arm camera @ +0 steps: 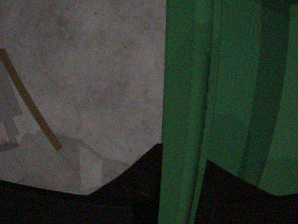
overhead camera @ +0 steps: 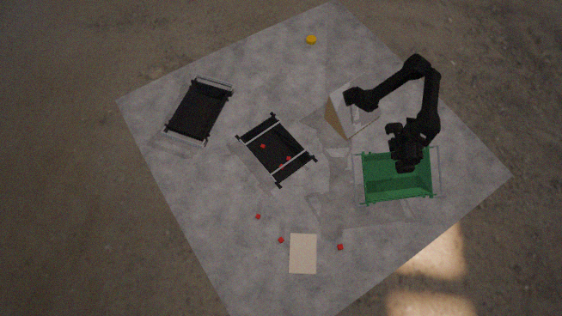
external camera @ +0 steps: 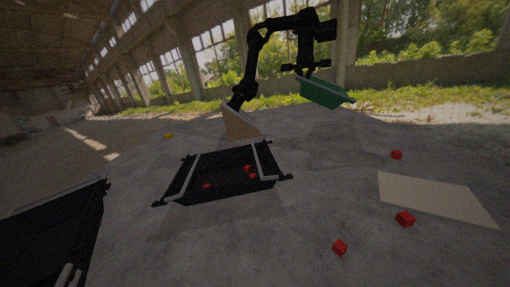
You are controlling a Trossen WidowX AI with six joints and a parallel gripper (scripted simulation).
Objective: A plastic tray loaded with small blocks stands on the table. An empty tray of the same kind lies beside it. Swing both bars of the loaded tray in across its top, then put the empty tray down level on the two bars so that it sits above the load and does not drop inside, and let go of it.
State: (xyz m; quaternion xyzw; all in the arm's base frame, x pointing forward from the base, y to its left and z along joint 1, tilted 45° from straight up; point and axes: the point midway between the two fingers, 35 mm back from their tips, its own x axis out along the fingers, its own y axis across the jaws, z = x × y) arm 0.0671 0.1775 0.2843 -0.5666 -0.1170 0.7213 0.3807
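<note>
The loaded black tray [overhead camera: 271, 136] [external camera: 222, 171] stands mid-table with small red blocks [overhead camera: 263, 146] [external camera: 206, 186] inside. One wire bar [overhead camera: 263, 132] [external camera: 189, 177] and the other bar [overhead camera: 296, 157] [external camera: 257, 161] both lie across its top near its ends. My gripper [external camera: 306, 76] [arm camera: 169, 151] is shut on the long-side rim of the empty green tray [overhead camera: 374, 169] [external camera: 320, 93] [arm camera: 235, 100]. The green tray hangs in the air beyond the loaded tray in the exterior view, tilted, its held side higher. Its own bars are swung out. In the top view the hand hides the fingertips.
Another black tray [overhead camera: 199, 109] [external camera: 51, 230] has its bars out over its ends. A wedge [overhead camera: 335, 118] [external camera: 239, 126] stands at the arm's base. A beige board [overhead camera: 303, 253] [external camera: 433, 199], loose red blocks [overhead camera: 339, 246] [external camera: 405, 219] and a yellow disc [overhead camera: 311, 39] [external camera: 168, 136] lie around.
</note>
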